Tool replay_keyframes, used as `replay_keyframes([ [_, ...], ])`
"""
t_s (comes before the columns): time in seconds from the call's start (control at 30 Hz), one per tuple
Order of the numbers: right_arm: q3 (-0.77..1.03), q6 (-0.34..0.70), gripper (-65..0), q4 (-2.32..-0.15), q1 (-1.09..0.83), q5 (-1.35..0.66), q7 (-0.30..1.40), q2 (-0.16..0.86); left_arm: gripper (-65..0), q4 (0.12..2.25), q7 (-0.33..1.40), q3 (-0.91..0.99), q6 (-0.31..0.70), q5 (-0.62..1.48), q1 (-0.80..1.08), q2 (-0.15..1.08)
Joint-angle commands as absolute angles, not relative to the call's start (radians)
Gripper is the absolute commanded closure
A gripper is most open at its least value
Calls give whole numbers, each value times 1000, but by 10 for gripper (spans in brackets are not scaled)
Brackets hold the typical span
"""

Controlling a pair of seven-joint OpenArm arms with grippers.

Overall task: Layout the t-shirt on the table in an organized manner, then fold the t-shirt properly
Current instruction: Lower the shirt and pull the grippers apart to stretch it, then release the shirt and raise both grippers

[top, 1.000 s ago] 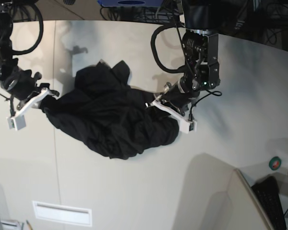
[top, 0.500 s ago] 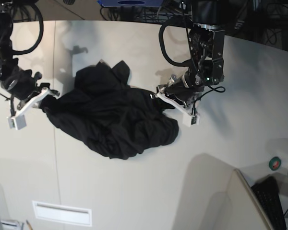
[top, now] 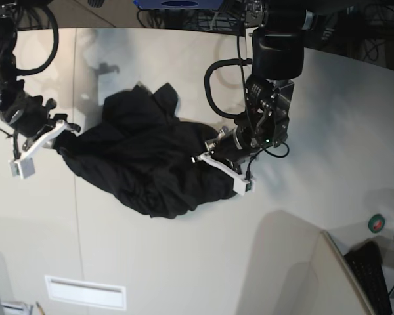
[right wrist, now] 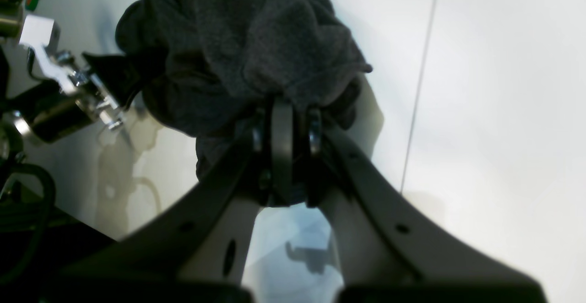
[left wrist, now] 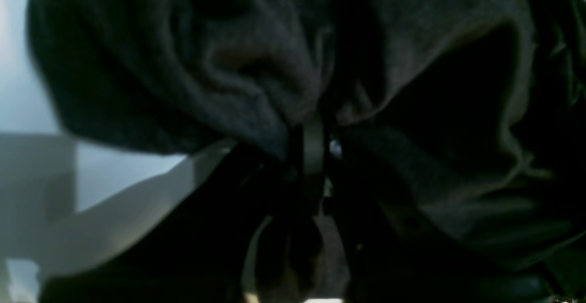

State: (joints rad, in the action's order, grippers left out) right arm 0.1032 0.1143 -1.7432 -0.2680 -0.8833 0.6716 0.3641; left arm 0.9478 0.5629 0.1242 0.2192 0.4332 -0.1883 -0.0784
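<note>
Off-white table point(top: 184, 262) with a thin seam takes up most of the base view, and the t-shirt point(top: 144, 157) sits mid-table as a crumpled black heap, no print showing. So we're in the laying-out step, nowhere near folding. The right gripper point(right wrist: 284, 133) has its jaws pressed together on a bunch of fabric at one end of the heap, and the left gripper point(left wrist: 316, 152) looks pinched on a fold at the opposite end, with cloth bulging out around its tips. My guess for the next move: pull the two ends apart and lift a bit so the bundle opens up, then check which edges they've actually got. Sleeves and hem are impossible to pick out right now.
</note>
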Motion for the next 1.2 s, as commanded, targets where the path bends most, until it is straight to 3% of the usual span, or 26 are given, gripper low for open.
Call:
replay_keyframes([
  [0.0,110,127,0,-1750,-242,-894,650,378,0,1009,553,128,213,433,-200,-42],
  [0.23,108,127,0,-1600,-51,-894,760,371,0,1491,654,130,120,433,8,85],
  [0.37,97,127,0,-1498,77,-892,782,371,0,1567,677,134,117,433,47,153],
  [0.7,-183,127,0,-1102,449,-773,763,360,0,1722,843,361,117,433,27,150],
  [0.83,-183,127,0,-1214,437,-719,837,364,0,1781,892,400,117,427,25,154],
  [1.07,-67,127,0,-1675,113,-716,885,427,0,1842,895,578,117,433,54,157],
  [1.17,-56,127,0,-1768,74,-708,908,427,0,1831,894,572,117,433,31,157],
])
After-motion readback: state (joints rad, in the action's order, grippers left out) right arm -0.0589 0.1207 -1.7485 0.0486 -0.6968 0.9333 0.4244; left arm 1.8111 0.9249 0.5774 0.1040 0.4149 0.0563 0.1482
